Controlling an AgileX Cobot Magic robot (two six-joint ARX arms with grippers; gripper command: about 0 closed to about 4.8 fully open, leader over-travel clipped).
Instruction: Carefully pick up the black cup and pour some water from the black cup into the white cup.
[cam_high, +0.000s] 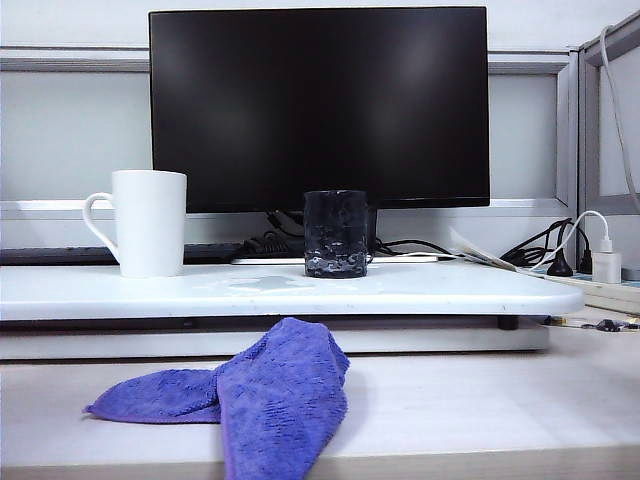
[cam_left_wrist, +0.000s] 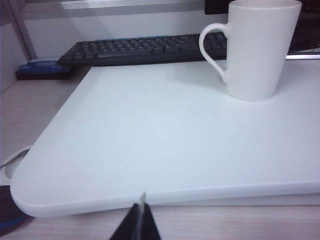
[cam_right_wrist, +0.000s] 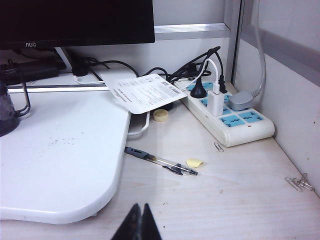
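White "AOC" lettering marks the monitor (cam_right_wrist: 75, 22); left gripper (cam_left_wrist: 140, 220) and right gripper (cam_right_wrist: 140, 222) jaws closed, empty.

My work surface is a white board (cam_high: 430, 290) with rounded corners, raised on small feet above a pale wood desk (cam_high: 480, 400). On the board's left stands the white cup (cam_high: 148, 222), upright, handle pointing left. Near the middle stands the black cup (cam_high: 335, 233), also upright, well apart from the white one; a faint wet patch (cam_high: 262, 284) shows on the board between them. On the desk in front, a purple cloth (cam_high: 260, 395) lies crumpled, one end hanging over the near edge. To the right of the board the desk holds a pen (cam_right_wrist: 160, 161), a power strip (cam_right_wrist: 227, 117) and paper clips (cam_right_wrist: 299, 183). Beyond the board's far edge lies a black keyboard (cam_left_wrist: 145, 48).
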